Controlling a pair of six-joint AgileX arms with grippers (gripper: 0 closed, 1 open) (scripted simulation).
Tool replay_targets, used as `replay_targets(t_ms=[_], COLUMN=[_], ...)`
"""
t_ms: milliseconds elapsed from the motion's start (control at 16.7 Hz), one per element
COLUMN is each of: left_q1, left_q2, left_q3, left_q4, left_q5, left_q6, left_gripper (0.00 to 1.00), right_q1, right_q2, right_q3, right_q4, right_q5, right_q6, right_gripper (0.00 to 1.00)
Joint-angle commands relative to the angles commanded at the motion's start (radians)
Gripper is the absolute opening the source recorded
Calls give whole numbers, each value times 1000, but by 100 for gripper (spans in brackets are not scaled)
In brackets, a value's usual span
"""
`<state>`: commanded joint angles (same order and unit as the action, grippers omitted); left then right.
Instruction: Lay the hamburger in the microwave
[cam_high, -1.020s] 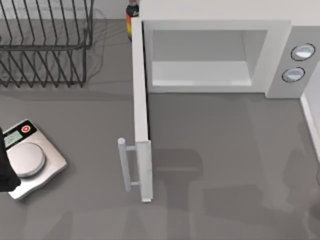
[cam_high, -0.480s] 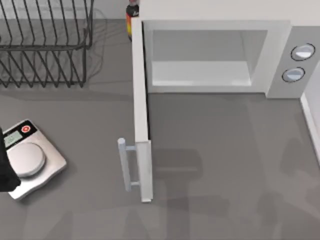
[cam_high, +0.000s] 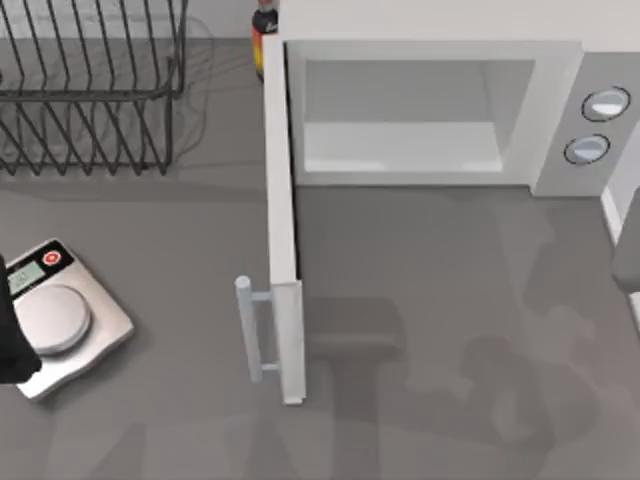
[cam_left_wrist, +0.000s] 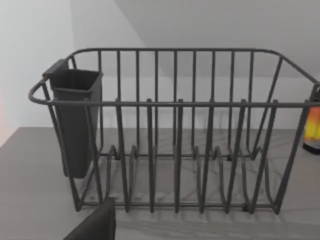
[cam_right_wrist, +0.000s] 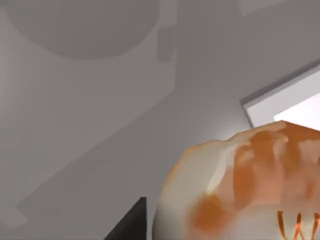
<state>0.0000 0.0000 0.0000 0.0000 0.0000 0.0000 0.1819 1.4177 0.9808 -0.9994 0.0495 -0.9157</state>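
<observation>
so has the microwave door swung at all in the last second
No. The microwave door stands open as before, its handle at the same spot relative to the scale in the top view.

You are seeing my right arm (cam_high: 628, 262) coming into the top view at the table's three o'clock edge, where a second ago there was only bare grey tabletop (cam_high: 430, 260). Its dark shadow (cam_high: 500, 375) is spreading and deepening across the surface toward five o'clock, taking on a blocky, many-lobed outline in front of the open door.
</observation>
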Motion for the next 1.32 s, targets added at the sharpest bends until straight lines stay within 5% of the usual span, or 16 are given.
replay_targets(t_ms=[480, 900, 1320], left_q1=[0, 0, 0], left_q2=[0, 0, 0], left_q3=[0, 0, 0], left_q4=[0, 0, 0], left_q5=[0, 0, 0], left_q6=[0, 0, 0], left_gripper=[100, 100, 100], right_q1=[318, 446, 455], right_q2=[383, 689, 800], right_q3=[126, 145, 165], right_q4=[727, 1386, 1633], right_q5=[181, 396, 569], right_q6=[472, 924, 1184], right_gripper=[0, 0, 0])
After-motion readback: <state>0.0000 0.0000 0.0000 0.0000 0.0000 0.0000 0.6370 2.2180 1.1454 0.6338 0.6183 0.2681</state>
